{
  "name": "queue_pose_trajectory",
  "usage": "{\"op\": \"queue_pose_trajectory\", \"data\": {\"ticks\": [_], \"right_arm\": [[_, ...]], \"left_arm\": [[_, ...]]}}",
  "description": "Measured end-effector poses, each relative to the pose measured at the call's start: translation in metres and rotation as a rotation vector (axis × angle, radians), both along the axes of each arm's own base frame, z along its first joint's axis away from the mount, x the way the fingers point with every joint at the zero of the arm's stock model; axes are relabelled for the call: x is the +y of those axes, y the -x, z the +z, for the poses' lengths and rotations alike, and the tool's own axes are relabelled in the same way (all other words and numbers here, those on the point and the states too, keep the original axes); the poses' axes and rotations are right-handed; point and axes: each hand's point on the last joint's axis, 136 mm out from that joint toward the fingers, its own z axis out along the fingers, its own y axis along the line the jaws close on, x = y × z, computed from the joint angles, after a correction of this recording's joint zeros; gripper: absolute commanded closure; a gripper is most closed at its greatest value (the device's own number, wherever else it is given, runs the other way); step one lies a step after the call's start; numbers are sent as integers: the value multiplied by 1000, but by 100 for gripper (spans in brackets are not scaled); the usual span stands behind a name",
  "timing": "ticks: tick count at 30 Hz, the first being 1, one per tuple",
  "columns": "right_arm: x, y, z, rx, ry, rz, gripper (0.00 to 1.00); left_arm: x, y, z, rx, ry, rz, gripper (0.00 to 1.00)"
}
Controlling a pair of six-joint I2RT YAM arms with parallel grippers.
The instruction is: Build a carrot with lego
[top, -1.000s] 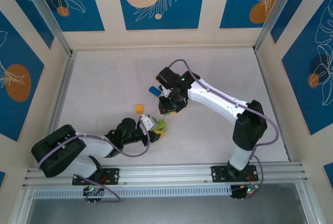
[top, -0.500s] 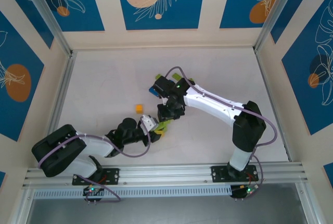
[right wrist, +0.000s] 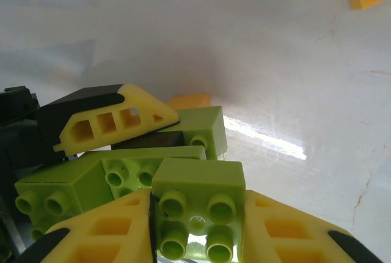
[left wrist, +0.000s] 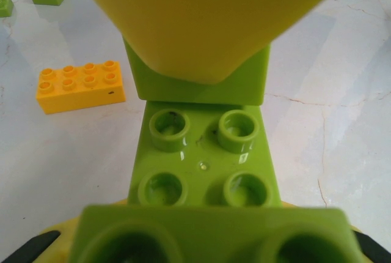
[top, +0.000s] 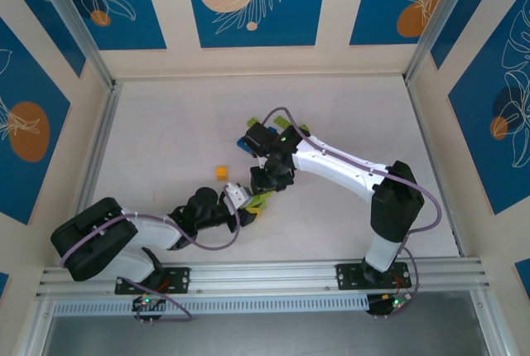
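- the right gripper is no longer off on its own to the right of the orange brick; it's come down toward the arm bases and a bit closer to that brick
- the lime brick it's pinching now sits right up against the green clump in the left gripper; a second ago there's a clear gap between them
- the right wrist now covers part of the blue brick just beyond the orange brick, which shows whole before

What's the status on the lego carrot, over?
Left gripper shut on lime stack. Right gripper shut on lime brick, right beside the stack. Orange brick loose nearby, not in the way.
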Motion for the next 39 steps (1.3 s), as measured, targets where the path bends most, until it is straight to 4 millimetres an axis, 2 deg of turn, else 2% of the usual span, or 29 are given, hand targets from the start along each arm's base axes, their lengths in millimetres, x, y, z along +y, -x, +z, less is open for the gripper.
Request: {"op": "queue_pose_trajectory", "data": {"ticks": [39], "right_arm": [[-5,-2,2,-60,36,56,67]], "left_arm": [[-3,-1,0,-11,-7,-5,63]]}}
